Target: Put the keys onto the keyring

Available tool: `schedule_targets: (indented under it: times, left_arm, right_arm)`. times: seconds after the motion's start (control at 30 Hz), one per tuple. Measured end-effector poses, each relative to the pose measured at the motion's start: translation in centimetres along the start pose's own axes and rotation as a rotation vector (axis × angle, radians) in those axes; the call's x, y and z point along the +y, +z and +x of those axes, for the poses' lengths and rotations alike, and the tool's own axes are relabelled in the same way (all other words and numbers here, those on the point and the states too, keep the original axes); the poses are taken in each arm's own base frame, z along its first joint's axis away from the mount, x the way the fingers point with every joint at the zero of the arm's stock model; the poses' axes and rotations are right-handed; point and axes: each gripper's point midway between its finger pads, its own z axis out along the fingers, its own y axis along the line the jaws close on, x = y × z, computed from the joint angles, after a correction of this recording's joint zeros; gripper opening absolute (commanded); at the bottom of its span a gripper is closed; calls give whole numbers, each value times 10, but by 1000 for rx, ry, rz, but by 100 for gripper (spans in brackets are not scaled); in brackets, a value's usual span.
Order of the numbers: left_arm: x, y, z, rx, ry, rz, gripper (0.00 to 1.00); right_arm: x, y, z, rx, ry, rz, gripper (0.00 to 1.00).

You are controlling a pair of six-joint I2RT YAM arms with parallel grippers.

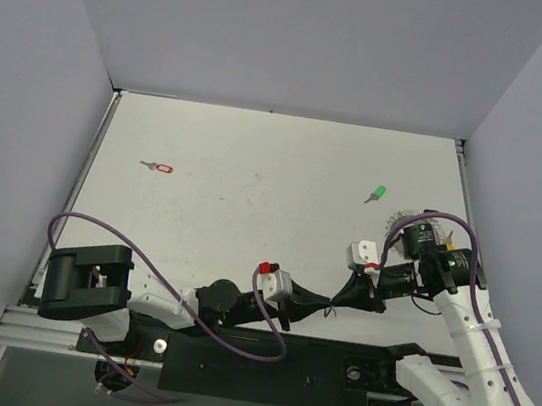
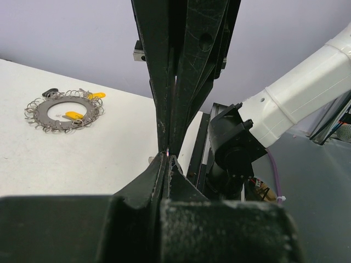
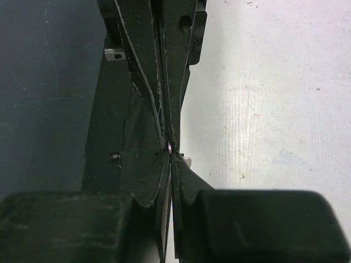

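My left gripper and right gripper meet tip to tip well above the table's near edge. Both are shut, pinching the same thin thing. In the left wrist view a small silver nub of a key pokes out beside the tips. It also shows in the right wrist view next to my right gripper. The keyring, a spiky silver circle with yellow-headed keys on it, lies flat on the table. In the top view the keyring is partly hidden by the right arm.
A green-headed key lies on the table right of centre. A red-headed key lies at the far left. Grey walls enclose the table on three sides. The black base rail runs along the near edge under the grippers.
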Motion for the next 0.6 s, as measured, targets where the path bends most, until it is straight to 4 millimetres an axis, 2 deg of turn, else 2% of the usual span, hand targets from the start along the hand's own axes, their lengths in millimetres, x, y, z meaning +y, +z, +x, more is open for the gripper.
schedule_targets:
  times: [0.27, 0.33, 0.4, 0.47, 0.6]
  left_arm:
    - [0, 0, 2, 5, -6, -1, 0]
    - [1, 0, 2, 4, -10, -6, 5]
    - [1, 0, 1, 4, -16, -10, 13]
    - [2, 0, 2, 4, -19, -13, 29]
    - [3, -1, -4, -10, -25, -26, 45]
  right_arm:
    - [1, 0, 2, 2, -5, 3, 0]
    - [1, 0, 3, 5, -2, 5, 0]
    - [1, 0, 3, 7, 5, 7, 0]
    - [1, 0, 3, 12, 13, 10, 0]
    - [0, -2, 8, 43, 34, 22, 0]
